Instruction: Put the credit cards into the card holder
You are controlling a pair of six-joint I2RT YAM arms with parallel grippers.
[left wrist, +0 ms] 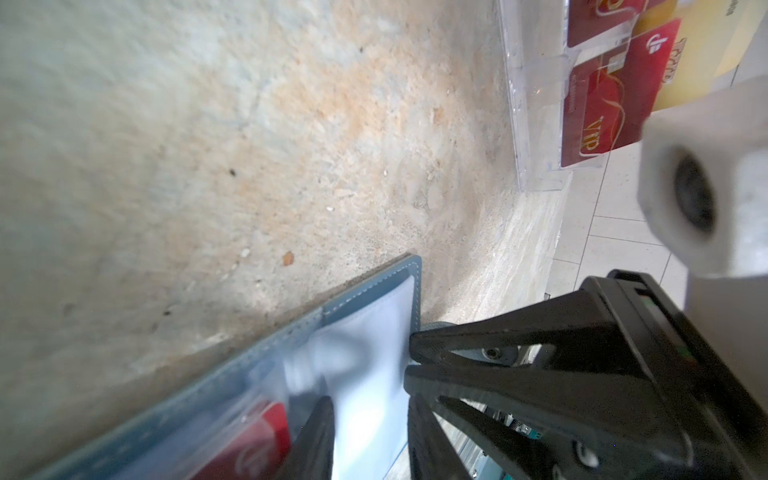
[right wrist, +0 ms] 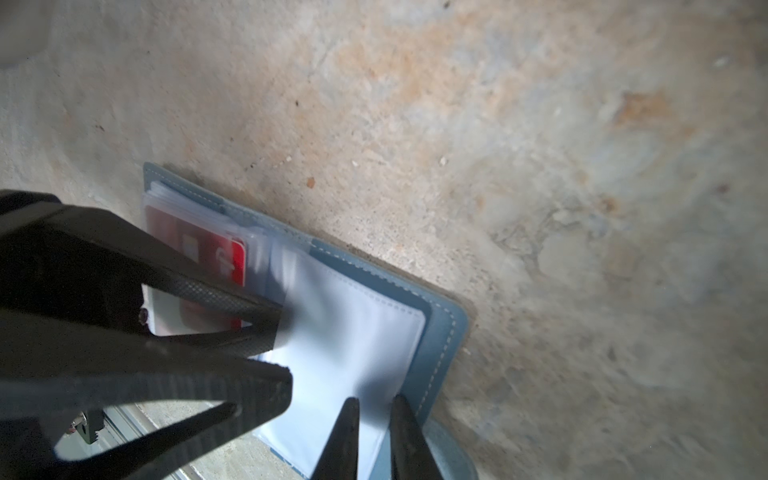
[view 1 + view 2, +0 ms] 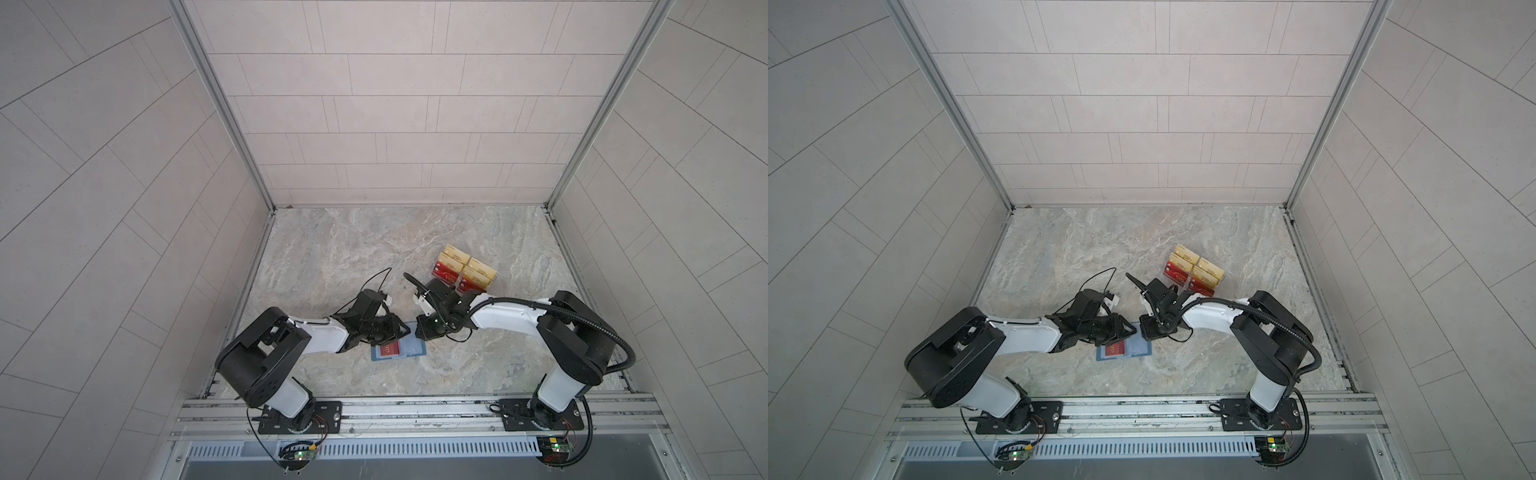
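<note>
The slate-blue card holder (image 3: 415, 351) lies open on the stone table, its pale sleeves up. One red credit card (image 3: 390, 350) sits in a sleeve on its left half (image 2: 230, 262). My left gripper (image 1: 368, 440) hovers low over the middle of the holder. Its jaws are apart over a pale sleeve, and the red card (image 1: 266, 436) lies just outside them. My right gripper (image 2: 377, 432) points down at the holder's right edge (image 2: 444, 332). Its tips are a narrow gap apart, straddling the sleeve's rim. More red credit cards (image 3: 446, 274) stand in the rack.
A clear acrylic tiered rack (image 1: 528, 137) stands behind the right arm, with gold-yellow cards (image 3: 478, 270) in its upper rows and red ones in front. The holder's round snap tab (image 2: 451, 453) sticks out beside the right fingers. The two grippers are nearly touching.
</note>
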